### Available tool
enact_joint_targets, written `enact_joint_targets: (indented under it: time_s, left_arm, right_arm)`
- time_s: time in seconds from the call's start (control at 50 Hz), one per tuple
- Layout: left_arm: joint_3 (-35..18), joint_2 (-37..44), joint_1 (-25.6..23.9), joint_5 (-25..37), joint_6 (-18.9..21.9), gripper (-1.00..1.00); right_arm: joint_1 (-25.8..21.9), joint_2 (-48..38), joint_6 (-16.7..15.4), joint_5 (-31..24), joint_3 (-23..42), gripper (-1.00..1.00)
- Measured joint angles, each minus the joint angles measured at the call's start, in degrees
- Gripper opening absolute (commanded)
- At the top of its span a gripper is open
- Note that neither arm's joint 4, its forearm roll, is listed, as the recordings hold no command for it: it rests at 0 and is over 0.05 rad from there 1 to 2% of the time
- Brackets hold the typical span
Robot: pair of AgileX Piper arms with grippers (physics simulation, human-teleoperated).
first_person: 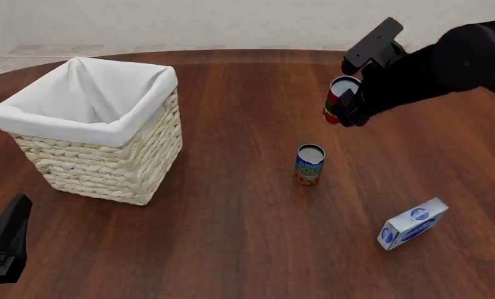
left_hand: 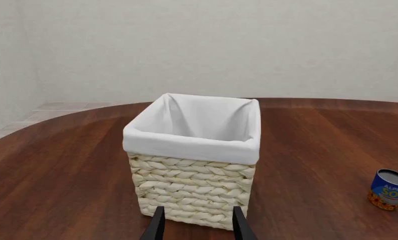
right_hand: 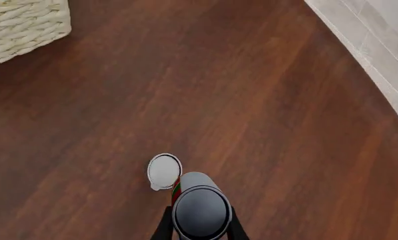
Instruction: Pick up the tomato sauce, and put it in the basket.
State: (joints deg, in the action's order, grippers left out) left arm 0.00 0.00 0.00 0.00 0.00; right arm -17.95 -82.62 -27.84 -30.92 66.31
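The tomato sauce [first_person: 339,103], a small can with a red label and silver top, hangs tilted in the air above the table's right half, with my right gripper [first_person: 348,107] shut on it. The right wrist view shows the can's grey end [right_hand: 200,211] clamped between both fingers. The basket [first_person: 106,168], cream wicker with a white liner, stands at the far left, well apart from the can. My left gripper [left_hand: 197,226] is open and empty, level with the basket's near wall [left_hand: 192,185]. In the front view that arm [first_person: 4,246] sits at the bottom left corner.
A blue-and-orange can [first_person: 309,164] stands upright mid-table, below and slightly left of the held can; its silver top [right_hand: 164,170] shows in the right wrist view. A white-and-blue box [first_person: 411,224] lies at the front right. The table's curved edge [right_hand: 359,60] runs along the back and far left.
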Motion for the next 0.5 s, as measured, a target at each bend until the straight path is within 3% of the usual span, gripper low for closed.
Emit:
enact_joint_targets:
  time_s: [0.5]
  left_arm:
    - [0.0,0.0,0.0,0.0,0.0,1.0]
  right_arm:
    - [-14.4,-9.8,0.3,-1.4,15.1,-1.0]
